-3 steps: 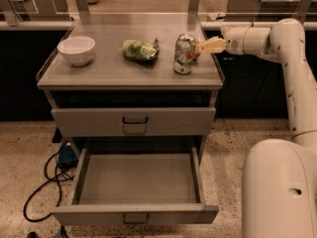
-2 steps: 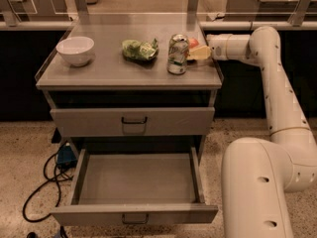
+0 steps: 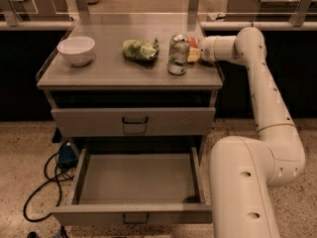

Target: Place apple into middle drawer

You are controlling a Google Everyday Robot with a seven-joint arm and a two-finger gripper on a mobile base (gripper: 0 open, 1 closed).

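The apple (image 3: 192, 42) shows as a small red-orange patch on the cabinet top, just right of and behind the silver-and-green drink can (image 3: 177, 54), which hides part of it. My gripper (image 3: 194, 52) reaches in from the right at the end of the white arm and sits right at the apple, close to the can. The middle drawer (image 3: 138, 213) is pulled open below, and its flat grey floor is bare.
A white bowl (image 3: 76, 50) stands at the left of the cabinet top (image 3: 104, 71). A green snack bag (image 3: 140, 49) lies left of the can. The drawer above (image 3: 133, 121) is closed. My white arm base (image 3: 242, 187) stands right of the open drawer. Cables (image 3: 42, 182) lie on the floor at left.
My gripper has moved left along the cabinet top, from a gap right of the can to right beside it at the apple. The can has shifted slightly left; the bag and bowl stay put.
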